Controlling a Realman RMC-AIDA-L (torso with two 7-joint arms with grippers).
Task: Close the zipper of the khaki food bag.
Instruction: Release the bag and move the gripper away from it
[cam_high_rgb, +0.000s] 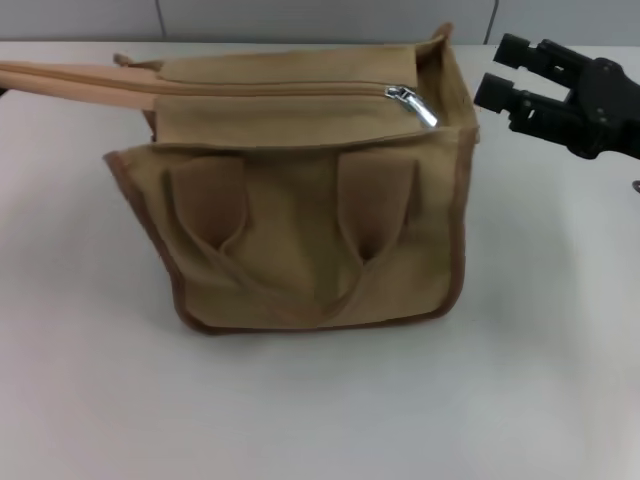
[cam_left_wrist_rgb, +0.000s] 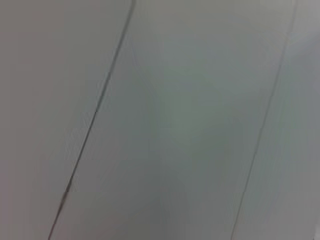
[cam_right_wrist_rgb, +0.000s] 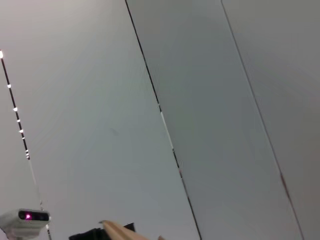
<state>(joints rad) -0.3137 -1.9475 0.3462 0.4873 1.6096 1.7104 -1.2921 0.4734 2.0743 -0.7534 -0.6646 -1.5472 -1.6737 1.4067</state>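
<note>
Zipper (cam_high_rgb: 300, 90) on khaki food bag (cam_high_rgb: 300, 230) top; silver pull tab (cam_high_rgb: 412, 104) near bag's right end. Right gripper (cam_high_rgb: 502, 72) just right of bag, fingers spread, holding nothing. Left gripper unseen.

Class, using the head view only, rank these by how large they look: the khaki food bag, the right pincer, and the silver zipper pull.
1. khaki food bag, by far the largest.
2. right pincer, though part of it runs past the picture's edge.
3. zipper pull, the smallest.
</note>
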